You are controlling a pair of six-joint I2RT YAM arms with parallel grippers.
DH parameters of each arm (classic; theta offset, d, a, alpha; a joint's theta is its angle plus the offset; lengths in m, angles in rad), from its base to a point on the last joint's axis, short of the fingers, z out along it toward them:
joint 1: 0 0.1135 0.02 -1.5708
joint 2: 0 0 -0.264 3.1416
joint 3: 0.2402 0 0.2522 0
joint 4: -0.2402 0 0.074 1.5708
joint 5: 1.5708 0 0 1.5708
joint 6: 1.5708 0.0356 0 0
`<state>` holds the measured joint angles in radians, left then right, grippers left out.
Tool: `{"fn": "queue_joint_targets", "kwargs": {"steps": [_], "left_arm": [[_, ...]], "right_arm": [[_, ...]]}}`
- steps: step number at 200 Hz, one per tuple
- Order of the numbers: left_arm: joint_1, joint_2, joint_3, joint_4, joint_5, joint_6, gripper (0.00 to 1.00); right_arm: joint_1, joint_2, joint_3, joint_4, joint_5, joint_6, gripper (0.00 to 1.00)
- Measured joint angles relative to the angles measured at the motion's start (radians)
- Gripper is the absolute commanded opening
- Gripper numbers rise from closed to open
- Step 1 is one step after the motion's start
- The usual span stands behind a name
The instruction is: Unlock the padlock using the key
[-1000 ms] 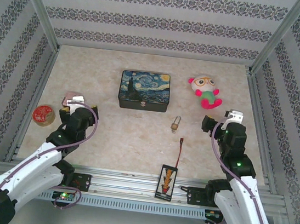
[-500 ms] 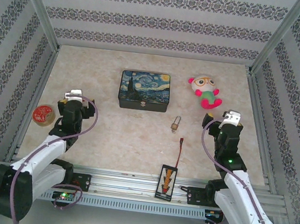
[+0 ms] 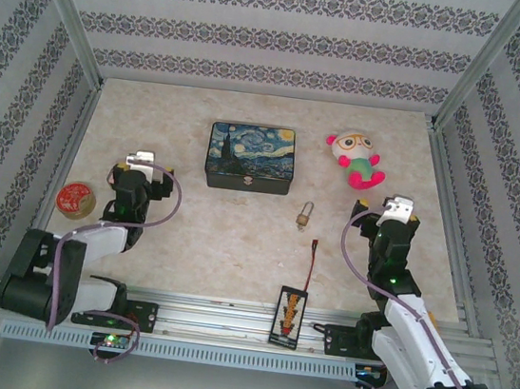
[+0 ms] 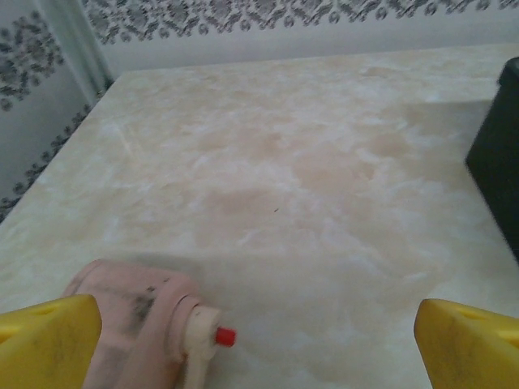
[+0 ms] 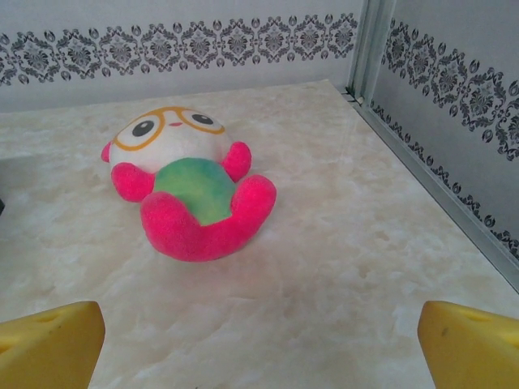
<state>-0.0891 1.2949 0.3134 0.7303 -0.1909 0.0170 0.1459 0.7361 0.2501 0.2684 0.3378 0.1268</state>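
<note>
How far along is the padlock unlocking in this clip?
Nothing looks done: the padlock lies untouched on the table. Nothing in hand: left claw and right claw are open, empty, apart from it. Left: everything, meaning grasping the key, too small to make out here, then inserting and turning it.

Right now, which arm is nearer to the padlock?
Right. The right arm stands a short way to the right of the padlock, jaws open. The left arm is much farther off on the padlock's left, beyond the left end of the painted box.
</note>
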Motion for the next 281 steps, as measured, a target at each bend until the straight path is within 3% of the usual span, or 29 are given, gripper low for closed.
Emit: {"fn": "queue_joint_targets", "kwargs": {"steps": [43,85,116,161,281], "left_arm": [[0.002,0.123,0.001,0.106,0.054,0.007,0.99],[0.01,0.295,-0.023,0.311,0.115,0.026,0.99],[0.034,0.308,-0.039,0.328,0.206,0.036,0.99],[0.134,0.306,0.037,0.29,0.393,0.022,0.99],[0.143,0.306,0.05,0.266,0.367,-0.022,0.99]], "right_arm": [[-0.017,0.047,-0.017,0.072,0.006,-0.003,0.98],[-0.045,0.113,-0.033,0.144,-0.009,-0.003,0.98],[-0.061,0.156,-0.039,0.206,-0.025,-0.004,0.98],[-0.105,0.224,-0.083,0.337,-0.073,-0.007,0.98],[-0.144,0.685,-0.062,0.766,-0.216,-0.03,0.98]]}}
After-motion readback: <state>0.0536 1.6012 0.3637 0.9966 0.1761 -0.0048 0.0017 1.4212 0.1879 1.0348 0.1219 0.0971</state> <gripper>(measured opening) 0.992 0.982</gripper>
